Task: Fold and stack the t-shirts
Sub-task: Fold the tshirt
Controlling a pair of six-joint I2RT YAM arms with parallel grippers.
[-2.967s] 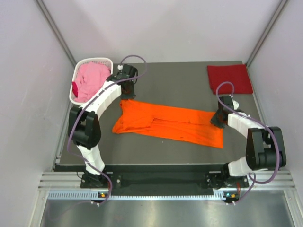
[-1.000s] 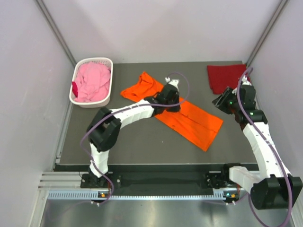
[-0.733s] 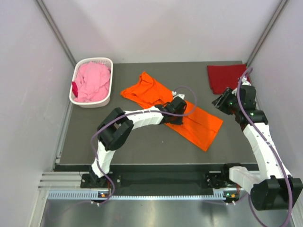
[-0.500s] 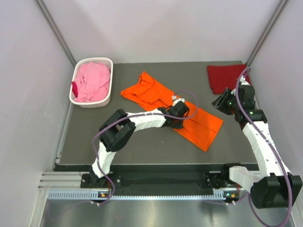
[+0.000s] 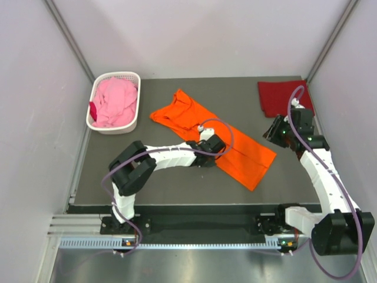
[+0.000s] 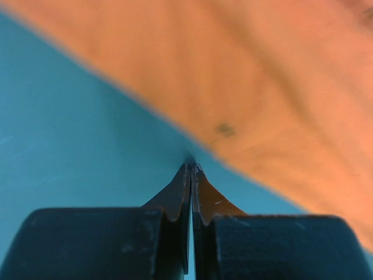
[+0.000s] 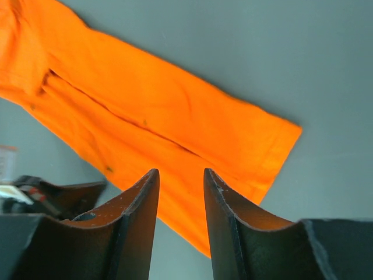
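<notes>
The bright orange t-shirt (image 5: 235,150) lies as a long folded strip, diagonal across the table's middle. My left gripper (image 5: 207,154) is shut and low at the strip's near-left edge. In the left wrist view its tips (image 6: 191,166) are closed on the table surface right at the orange cloth's (image 6: 245,76) edge, with nothing seen between them. My right gripper (image 5: 277,132) is open and empty, raised beyond the strip's right end. In the right wrist view the gripper (image 7: 179,172) hangs over the orange shirt (image 7: 151,111). The dark red t-shirt (image 5: 283,97) lies folded at back right. The pink t-shirt (image 5: 115,100) is bunched in the basket.
The white lattice basket (image 5: 118,75) stands at the back left corner. Grey walls close in on the left, back and right sides of the dark table (image 5: 147,188). The left arm reaches across the table's middle, and its gripper shows in the right wrist view (image 7: 52,195).
The orange shirt now lies diagonally instead of left to right. My left gripper has moved across and down to the strip's near-left edge. My right gripper has drifted slightly.
</notes>
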